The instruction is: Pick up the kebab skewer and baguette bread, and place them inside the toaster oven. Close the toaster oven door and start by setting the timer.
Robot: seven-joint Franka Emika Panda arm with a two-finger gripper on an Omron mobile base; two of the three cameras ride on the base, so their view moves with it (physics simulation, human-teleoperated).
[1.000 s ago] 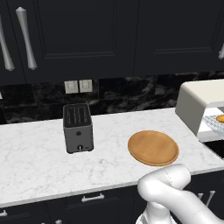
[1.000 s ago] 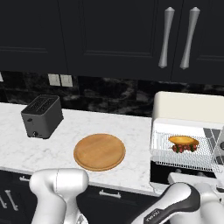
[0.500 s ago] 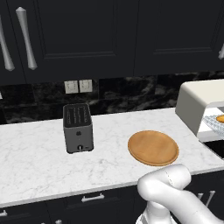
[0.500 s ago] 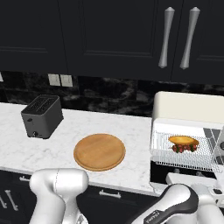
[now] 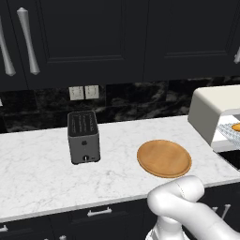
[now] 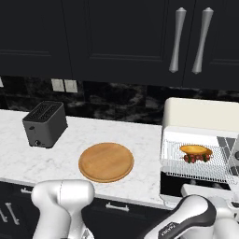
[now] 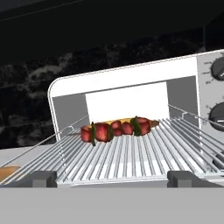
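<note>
The cream-white toaster oven [image 6: 200, 115] stands at the right end of the counter, and its door [image 6: 189, 181] is folded down open. On its wire rack [image 7: 131, 157] lies the kebab skewer [image 7: 116, 128], with red and green chunks. The golden baguette bread [image 6: 195, 149] lies just behind it, mostly hidden by the skewer in the hand view. My gripper [image 7: 111, 178] is open in front of the rack's front edge, facing into the oven. Its fingertips [image 7: 41, 177] stand wide apart with nothing between them.
A round wooden plate [image 6: 106, 162] lies mid-counter, left of the oven. Further left stands a dark grey slot toaster [image 5: 84, 136]. Grey knobs [image 7: 217, 116] sit on the oven's right panel. Dark cabinets hang above the marble counter [image 5: 42, 173].
</note>
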